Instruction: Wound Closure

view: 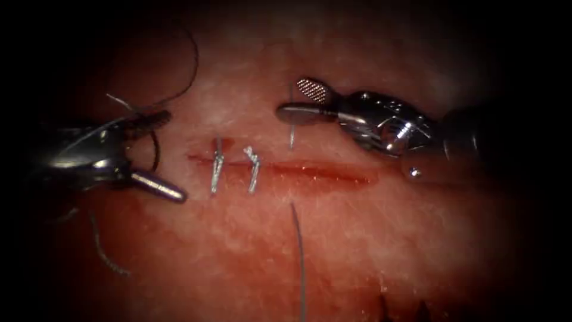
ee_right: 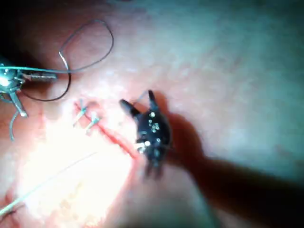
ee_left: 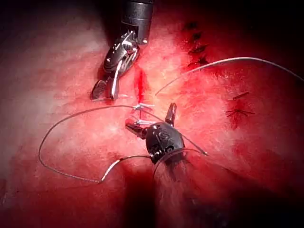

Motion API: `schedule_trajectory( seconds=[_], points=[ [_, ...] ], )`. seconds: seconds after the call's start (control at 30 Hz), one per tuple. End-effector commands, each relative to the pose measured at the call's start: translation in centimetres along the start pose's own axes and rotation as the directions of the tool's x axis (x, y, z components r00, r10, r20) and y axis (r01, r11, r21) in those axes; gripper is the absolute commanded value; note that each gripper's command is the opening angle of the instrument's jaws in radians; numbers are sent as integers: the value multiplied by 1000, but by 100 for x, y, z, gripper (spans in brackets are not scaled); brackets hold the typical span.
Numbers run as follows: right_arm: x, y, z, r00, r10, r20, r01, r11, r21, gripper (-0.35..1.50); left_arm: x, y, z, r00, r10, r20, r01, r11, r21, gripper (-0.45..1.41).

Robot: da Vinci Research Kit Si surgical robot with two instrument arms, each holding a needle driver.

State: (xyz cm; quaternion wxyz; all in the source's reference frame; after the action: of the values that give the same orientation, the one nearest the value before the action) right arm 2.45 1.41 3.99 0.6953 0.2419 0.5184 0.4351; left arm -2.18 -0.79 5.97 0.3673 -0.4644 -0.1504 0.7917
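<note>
Dark thread (view: 300, 262) runs up the near tissue (view: 405, 250) as one thin strand and stops just short of the cut (view: 357, 177). A short pale piece stands in the tissue on the far side, directly under the R end effector (view: 291, 99), so the strand seems to pass beneath the cut there.

R end effector: open, nothing held. One jaw is turned up w/ its cross-hatched face showing; the other is a smooth dark blade.

L end effector (view: 173, 155): also wide open, polished metal, slim rounded jaws. Thread drapes over its upper jaw and loops away in a big arc; no grip on it.

Cut is a narrow straight slit w/ wet red fluid (view: 325, 173) glistening along the unclosed R part. Toward its L end two pale stitches (view: 216, 168) cross it, each w/ a small twisted knot.

Tissue is pinkish, moist, finely fibrous.

Needle: can't pick it out for sure. A thin dark curved piece (view: 104, 253) is right at the L tool's jaws, well L of the stitches, and may be it. Neither tool holds it.
</note>
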Motion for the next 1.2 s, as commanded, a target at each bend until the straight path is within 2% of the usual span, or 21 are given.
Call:
schedule_trajectory(
  seconds=[0.03, 0.27, 0.77, 0.8, 0.83, 0.87, 0.9, 1.03, 1.2],
  points=[
    [-10, -10, 6, 1000, -5, 13, 4, 1000, 29, -35, -10, 6, 3, 1000, -3, -4, 3, 1000, -5, 79],
    [8, -33, 0, 1000, 8, -25, -6, 997, 76, -35, -11, 2, -2, 1000, -2, -15, 2, 1000, -3, 77],
    [31, -52, -13, 998, -8, -64, 12, 998, 57, -35, -11, 11, 2, 1000, -4, -19, 4, 1000, 2, 76],
    [30, -51, -13, 995, -9, -95, 12, 999, 31, 66, -12, 11, 2, 1000, -4, -19, 4, 1000, 3, 76],
    [29, -50, -13, 995, -9, -98, 11, 1000, 19, 111, -13, 11, 2, 1000, -3, -19, 3, 1000, 3, 76],
    [29, -50, -13, 995, -9, -98, 11, 1000, 19, 111, -13, 11, 2, 1000, -3, -19, 3, 1000, 3, 76],
    [28, -49, -12, 997, -11, -77, 10, 1000, -8, 129, -13, 10, 2, 1000, -3, -19, 3, 1000, 3, 74],
    [22, -47, -10, 999, -18, -41, 17, 1000, -19, 131, -14, 10, 3, 1000, -1, -20, 1, 1000, 3, 74],
    [17, -37, -6, 999, -26, -44, 25, 999, -25, 131, -15, 11, 3, 1000, -1, -20, 1, 1000, 4, 74]
  ],
)
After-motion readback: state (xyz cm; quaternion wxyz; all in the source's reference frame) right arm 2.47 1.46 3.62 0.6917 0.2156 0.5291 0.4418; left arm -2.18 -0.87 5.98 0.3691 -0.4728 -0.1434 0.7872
